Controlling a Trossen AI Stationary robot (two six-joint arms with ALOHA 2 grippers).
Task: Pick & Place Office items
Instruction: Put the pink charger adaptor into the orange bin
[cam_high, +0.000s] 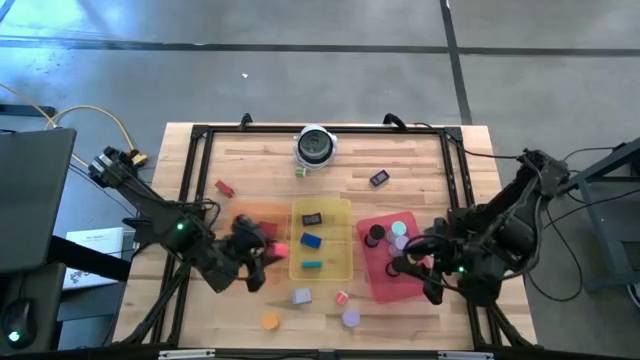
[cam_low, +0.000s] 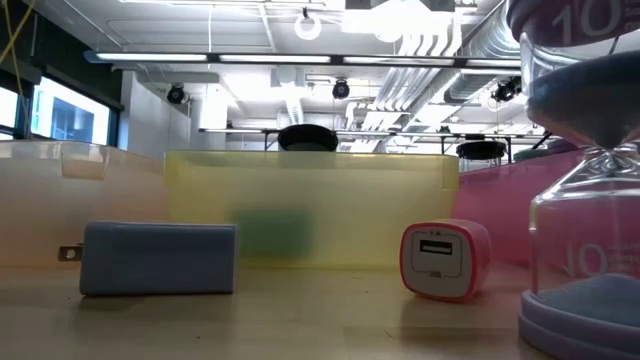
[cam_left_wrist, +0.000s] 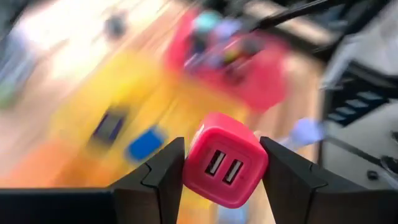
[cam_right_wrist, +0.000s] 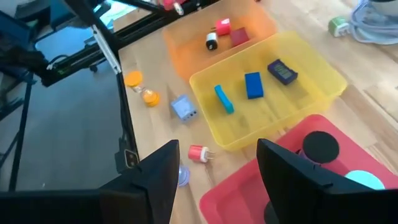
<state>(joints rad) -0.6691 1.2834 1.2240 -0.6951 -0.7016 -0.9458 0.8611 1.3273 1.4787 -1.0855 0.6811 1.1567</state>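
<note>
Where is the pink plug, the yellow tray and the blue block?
pink plug (cam_left_wrist: 225, 167), left wrist view, on its front face with the two slots.
yellow tray (cam_right_wrist: 323, 65), right wrist view, on its far rim.
blue block (cam_right_wrist: 252, 85), right wrist view, on its top face, inside the yellow tray.

Pink charger (cam_left_wrist: 225, 167); yellow tray (cam_high: 322, 262); red tray (cam_high: 385, 282); blue block (cam_right_wrist: 252, 85).

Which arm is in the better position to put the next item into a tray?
The left arm. Its claw is shut on the pink charger beside the orange tray. The right claw is open and empty above the red tray.
</note>
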